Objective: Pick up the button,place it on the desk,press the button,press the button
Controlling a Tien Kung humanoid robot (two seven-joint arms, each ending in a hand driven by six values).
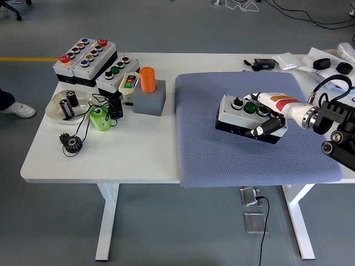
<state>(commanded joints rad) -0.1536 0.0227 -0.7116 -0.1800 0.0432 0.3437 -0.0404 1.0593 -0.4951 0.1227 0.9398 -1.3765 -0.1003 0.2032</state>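
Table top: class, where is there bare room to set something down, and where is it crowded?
Free: the blue mat left of and in front of the button box held by the right hand, and the white table in front of the black gear. Crowded: the far-left corner, with the control boxes, dish, green cup and orange cylinder.
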